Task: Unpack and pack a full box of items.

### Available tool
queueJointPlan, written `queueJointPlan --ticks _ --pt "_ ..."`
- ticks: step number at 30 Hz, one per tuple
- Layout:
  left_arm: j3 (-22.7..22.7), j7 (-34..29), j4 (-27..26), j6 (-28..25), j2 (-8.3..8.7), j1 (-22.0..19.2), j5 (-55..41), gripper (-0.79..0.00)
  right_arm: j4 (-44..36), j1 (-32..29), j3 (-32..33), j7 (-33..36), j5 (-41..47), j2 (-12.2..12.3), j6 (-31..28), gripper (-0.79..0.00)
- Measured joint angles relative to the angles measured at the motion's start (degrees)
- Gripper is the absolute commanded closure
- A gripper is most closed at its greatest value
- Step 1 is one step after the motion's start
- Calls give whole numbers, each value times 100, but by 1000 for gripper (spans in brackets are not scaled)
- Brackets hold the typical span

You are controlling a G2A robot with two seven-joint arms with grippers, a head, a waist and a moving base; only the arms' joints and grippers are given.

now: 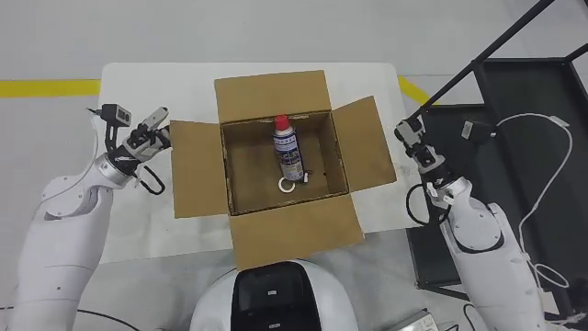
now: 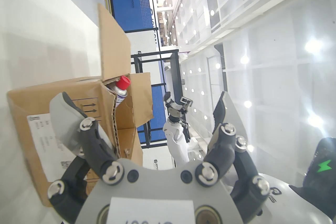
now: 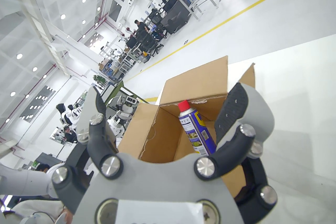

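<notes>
Cardboard box (image 1: 272, 94) sits on the worktop (image 1: 147, 83), four flaps folded out, likely to leave its inside reachable. Red-capped spray can (image 1: 288, 152) stands inside the box. Either side of the box hang left claw (image 1: 158, 124) and right claw (image 1: 405, 131), both spread, empty

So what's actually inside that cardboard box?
A red-capped spray can stands in the box, with a small white ring on the floor beside it. The can hides the bit of floor behind it.

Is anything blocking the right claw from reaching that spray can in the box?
Only the box's own right flap and wall lie between the right claw and the spray can; its open top is uncovered.
</notes>
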Motion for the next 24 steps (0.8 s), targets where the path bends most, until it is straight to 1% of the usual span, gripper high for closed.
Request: queueJointPlan --ticks 4,7,9,11,13,18,21,24 --pt "89 -82 -281 155 -14 -37 -47 -785 311 22 20 -307 -267 -21 252 -785" --pt "258 -32 -297 202 -56 -134 -87 -785 436 -53 38 -490 -703 -32 460 -785" --pt "408 -32 -232 255 -96 -225 -182 -785 517 -115 -15 -433 -911 -40 609 -785" --pt "551 -26 -170 295 -133 -314 -218 -785 569 -138 -128 -151 -705 -46 600 -785" --pt "730 -20 -124 337 -177 -417 -222 -785 548 -140 -278 312 -147 -48 359 -785" --pt "1070 33 -63 351 -259 -592 -78 -785 394 -151 -477 1456 1115 -16 -644 -785" --pt "1196 60 -33 337 -288 -625 43 -785 335 -79 -594 2041 1522 10 -771 -785" --pt "1290 120 0 330 -308 -638 192 -785 375 85 -821 2466 1808 15 -756 -785"
